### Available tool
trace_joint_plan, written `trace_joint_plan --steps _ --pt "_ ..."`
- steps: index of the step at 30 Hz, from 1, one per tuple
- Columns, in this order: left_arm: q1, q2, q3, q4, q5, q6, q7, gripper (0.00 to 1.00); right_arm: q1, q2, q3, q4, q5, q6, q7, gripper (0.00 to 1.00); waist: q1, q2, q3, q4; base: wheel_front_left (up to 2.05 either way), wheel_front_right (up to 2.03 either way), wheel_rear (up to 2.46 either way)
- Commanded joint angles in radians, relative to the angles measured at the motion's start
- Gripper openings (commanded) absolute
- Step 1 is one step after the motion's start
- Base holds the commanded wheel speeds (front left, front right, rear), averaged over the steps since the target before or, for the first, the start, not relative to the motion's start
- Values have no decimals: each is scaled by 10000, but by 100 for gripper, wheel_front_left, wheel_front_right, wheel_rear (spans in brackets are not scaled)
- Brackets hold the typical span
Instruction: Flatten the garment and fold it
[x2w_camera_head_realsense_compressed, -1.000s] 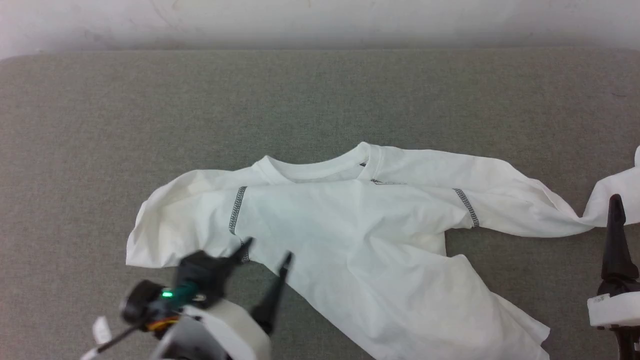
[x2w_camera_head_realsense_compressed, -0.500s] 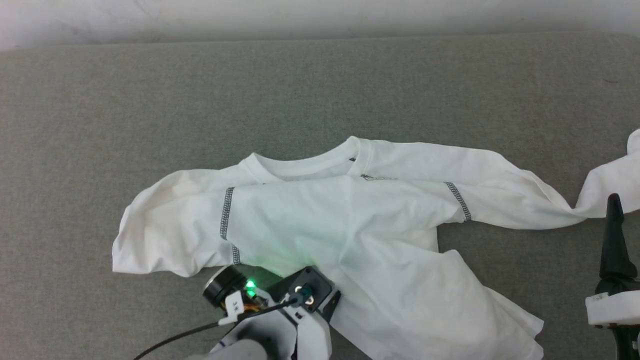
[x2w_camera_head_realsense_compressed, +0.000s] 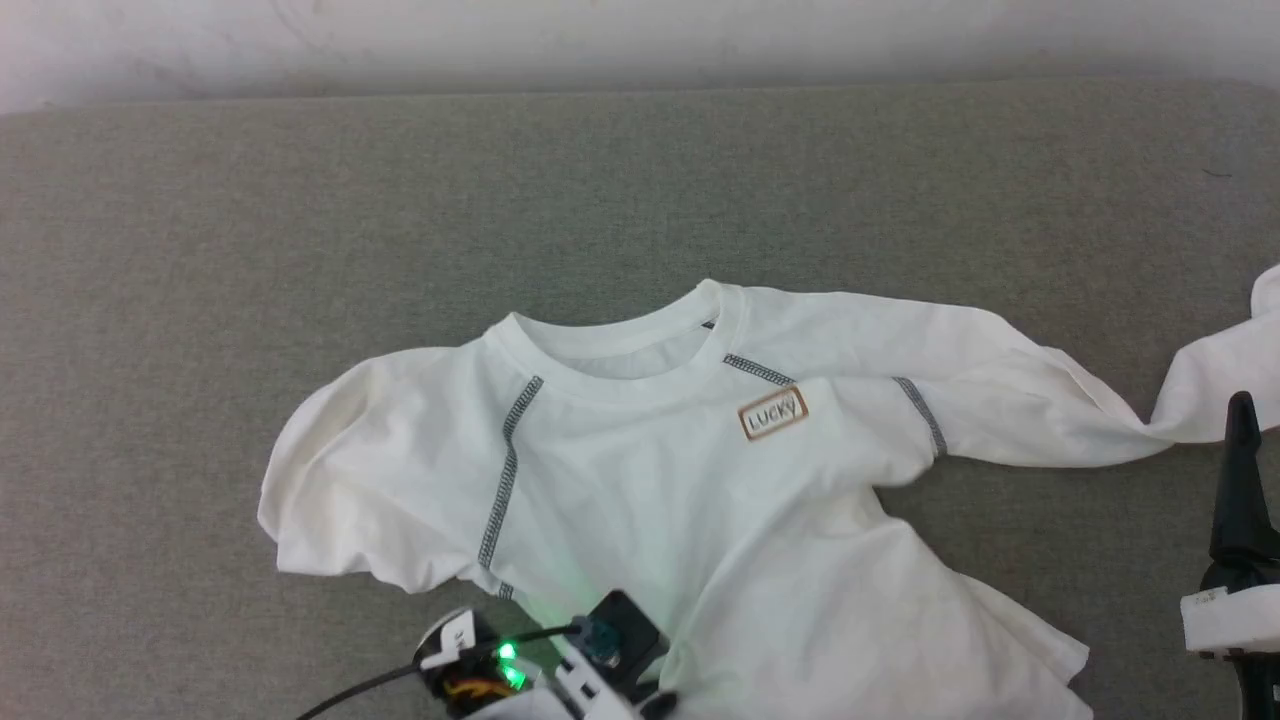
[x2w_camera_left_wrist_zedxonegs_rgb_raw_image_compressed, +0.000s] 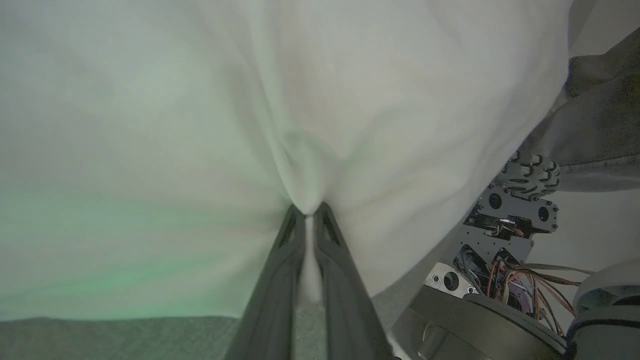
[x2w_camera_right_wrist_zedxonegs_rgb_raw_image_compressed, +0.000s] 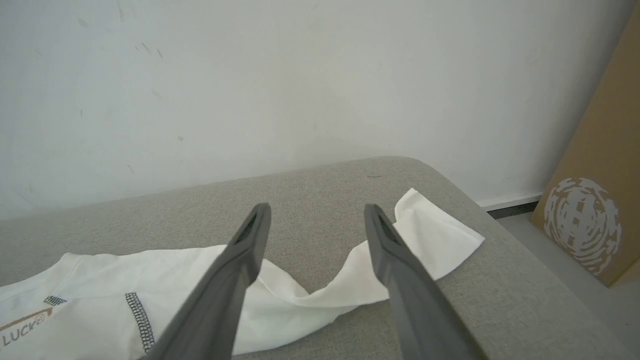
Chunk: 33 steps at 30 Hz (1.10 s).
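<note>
The garment (x2w_camera_head_realsense_compressed: 650, 480), a white long-sleeved shirt, lies face up on the grey padded surface (x2w_camera_head_realsense_compressed: 200, 250), collar toward the far wall. Its brown "LUCKY" logo (x2w_camera_head_realsense_compressed: 772, 413) shows on the chest. My left gripper (x2w_camera_left_wrist_zedxonegs_rgb_raw_image_compressed: 307, 211) is shut on a pinch of the shirt's lower body fabric (x2w_camera_left_wrist_zedxonegs_rgb_raw_image_compressed: 300, 150), which puckers into the fingertips. Its wrist (x2w_camera_head_realsense_compressed: 600, 655) sits at the shirt's near edge in the head view. My right gripper (x2w_camera_right_wrist_zedxonegs_rgb_raw_image_compressed: 315, 212) stands open and empty above the shirt's long right sleeve (x2w_camera_right_wrist_zedxonegs_rgb_raw_image_compressed: 435, 240), which twists and trails to the surface's right end.
A white wall (x2w_camera_head_realsense_compressed: 600, 40) runs behind the padded surface. Past its rounded right end stand pale floor and a brown cardboard box (x2w_camera_right_wrist_zedxonegs_rgb_raw_image_compressed: 595, 200). My own wheeled base with exposed wiring (x2w_camera_left_wrist_zedxonegs_rgb_raw_image_compressed: 505, 225) shows below the surface's near edge.
My left gripper has gone from open to shut on the shirt's body fabric and drawn it toward me. The folded-over front has come down, uncovering the logo and collar.
</note>
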<state>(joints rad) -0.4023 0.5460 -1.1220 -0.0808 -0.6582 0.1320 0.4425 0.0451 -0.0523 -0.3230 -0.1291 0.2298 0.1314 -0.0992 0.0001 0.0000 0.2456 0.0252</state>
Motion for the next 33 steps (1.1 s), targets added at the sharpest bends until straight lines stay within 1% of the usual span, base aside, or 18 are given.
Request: trace_joint_plan --steps 1,4,6,9,12,13,14,15,16,20,23,25,28,33 --pt "397 289 -61 -251 -217 79 218 0 -4 20 17 28 38 -7 -54 100 -1 0 -91 132 0 0 0" --pt "775 480 -103 -599 -596 104 383 0 31 20 54 49 30 -7 -31 100 -1 0 -166 261 0 0 0" --pt "1021 411 -123 -644 -970 30 417 0 43 20 60 37 13 -7 -2 100 -1 0 -220 331 0 0 0" --pt "1294 324 -325 -524 -1473 -210 733 0 28 20 63 -1 -36 -7 68 100 -1 0 -305 394 0 0 0" --pt "1376 306 -396 -460 -1631 -288 844 0 24 20 43 -15 -64 -7 95 100 -1 0 -355 427 0 0 0" --pt "1389 277 -334 -421 -1603 -231 706 0 34 20 30 -23 -74 -7 105 100 -1 0 -378 444 0 0 0" --pt "1382 255 -276 -382 -1518 -185 525 10 43 20 19 -28 -82 -7 115 100 -1 0 -400 459 0 0 0" --pt "1380 232 -217 -343 -1444 -149 336 42 51 20 11 -29 -88 -7 124 100 -1 0 -423 472 0 0 0" --pt "1373 198 -119 -309 -1370 -86 102 100 58 20 9 -24 -91 -7 129 100 -1 0 -446 485 0 0 0" --pt "1266 13 419 -272 -1038 264 -1003 100 88 20 57 25 -61 -7 117 100 -1 0 -531 495 0 0 0" --pt "1188 -63 987 -462 -1072 459 -1784 100 120 20 90 51 -40 -7 98 100 -1 0 -568 481 0 0 0" --pt "1098 -11 1470 -687 -1142 597 -2282 100 127 20 100 64 -33 -7 82 100 -1 0 -567 470 0 0 0" --pt "826 322 2087 -969 -1030 802 -2745 100 129 20 103 83 -21 -7 46 100 -1 0 -539 463 0 0 0" --pt "70 1225 2846 -815 -237 1322 -3003 100 102 20 177 139 10 -7 7 100 -1 0 -425 440 0 0 0"
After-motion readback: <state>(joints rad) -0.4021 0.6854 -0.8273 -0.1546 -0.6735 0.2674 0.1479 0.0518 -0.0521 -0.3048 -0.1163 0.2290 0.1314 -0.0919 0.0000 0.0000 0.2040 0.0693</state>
